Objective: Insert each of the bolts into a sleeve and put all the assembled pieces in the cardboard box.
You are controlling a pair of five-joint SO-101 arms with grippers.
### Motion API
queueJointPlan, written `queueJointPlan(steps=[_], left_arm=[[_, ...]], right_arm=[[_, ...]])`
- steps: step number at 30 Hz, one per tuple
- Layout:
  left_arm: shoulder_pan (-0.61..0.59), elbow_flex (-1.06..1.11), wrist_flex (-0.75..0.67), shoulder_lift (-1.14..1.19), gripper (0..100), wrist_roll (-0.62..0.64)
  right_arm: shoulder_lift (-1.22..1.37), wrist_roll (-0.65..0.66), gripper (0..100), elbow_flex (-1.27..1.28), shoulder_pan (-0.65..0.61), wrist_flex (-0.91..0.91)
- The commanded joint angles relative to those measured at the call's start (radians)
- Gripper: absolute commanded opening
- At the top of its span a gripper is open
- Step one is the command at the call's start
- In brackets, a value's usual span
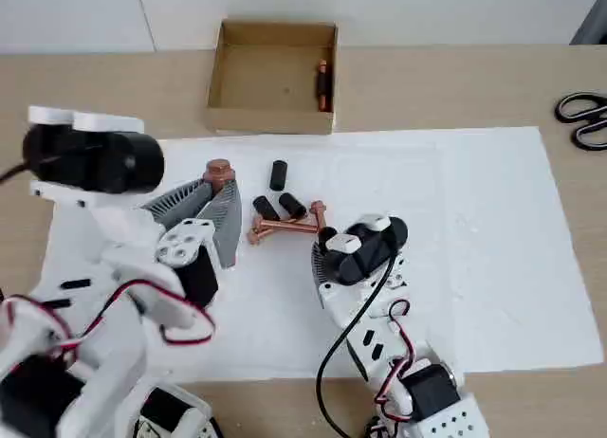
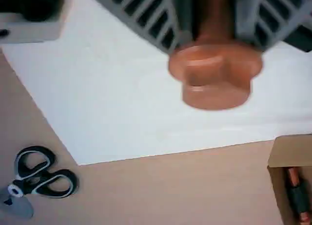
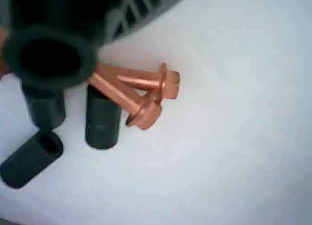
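No text, number, label or sign can be read in any view. The open brown cardboard box [image 1: 270, 121] at the upper centre of the high view has plain walls. The white paper sheet [image 1: 493, 248] across the middle of that frame carries no legible print.

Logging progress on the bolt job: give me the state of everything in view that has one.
Left hand: shut on bolt, no sleeve on it.
Right hand: shut on sleeve, bore empty.
Loose bolts: three, lying on white sheet, unsleeved.
Loose sleeves: three, lying beside them, empty.
Box: open, one assembled piece inside.
Scissors: closed, on bare table.
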Motion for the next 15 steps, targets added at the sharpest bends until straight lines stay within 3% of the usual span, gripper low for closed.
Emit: queueJointPlan(steps=[1,8,15], left_arm=[[-0.018,0.217,-0.232,-0.052,1,-0.018],[-0.012,0.63,-0.755,-0.103,1,-0.035],[0.031,0.757,-0.807,-0.164,1,-0.098]], right_arm=[[-0.013,-0.02,0.6,-0.006,-0.005,-0.004],[-0.013,-0.141,0.5,0.012,-0.007,-0.033],[-0.013,-0.147,0.5,0.029,-0.088,-0.033]])
